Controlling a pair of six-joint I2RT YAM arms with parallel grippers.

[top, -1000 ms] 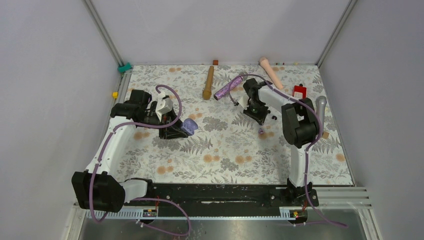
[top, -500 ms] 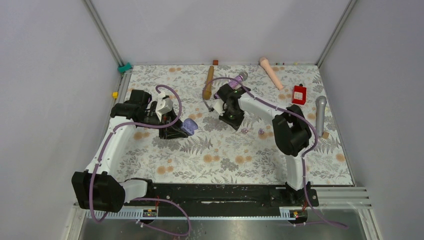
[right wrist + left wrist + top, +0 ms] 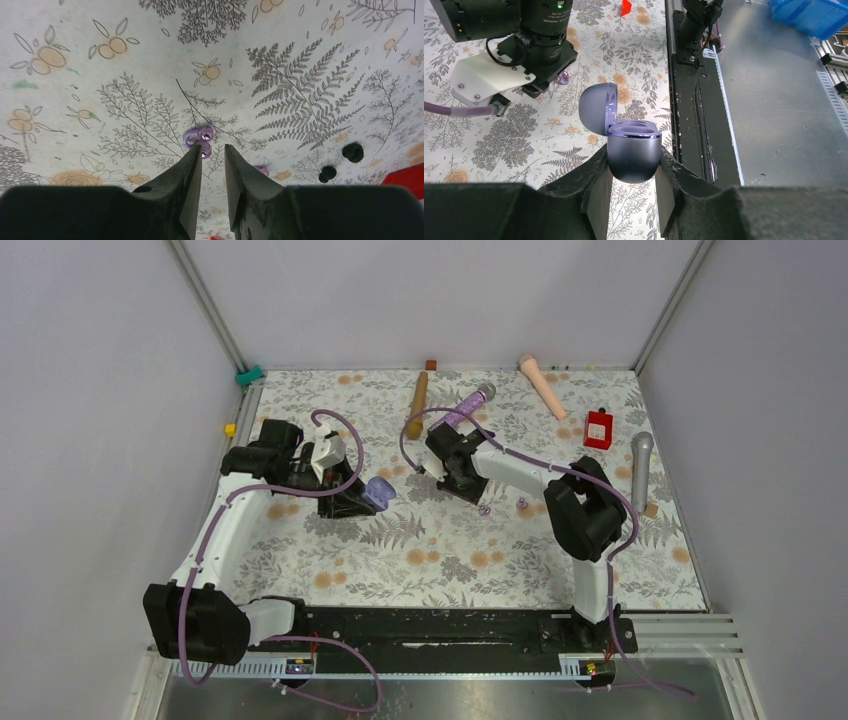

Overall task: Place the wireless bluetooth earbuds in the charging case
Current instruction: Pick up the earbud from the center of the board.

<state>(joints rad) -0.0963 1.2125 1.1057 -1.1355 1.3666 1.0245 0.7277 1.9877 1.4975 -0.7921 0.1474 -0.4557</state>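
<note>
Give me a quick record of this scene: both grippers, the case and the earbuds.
Left gripper: shut on charging case
Case lid: open, no earbud seen inside
Right gripper: slightly open, empty, tips beside lilac earbud on table
Other earbuds: second lilac earbud and two black earbuds, loose on table

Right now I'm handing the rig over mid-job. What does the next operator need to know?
Left gripper: shut on the charging case, lid open.
Right gripper: jaws slightly parted and empty, tips just short of a lilac earbud.
A second lilac earbud and two black earbuds lie close by.
Done: case held ready.
Left: no bud seen in the case; pick each up and seat it.
</note>
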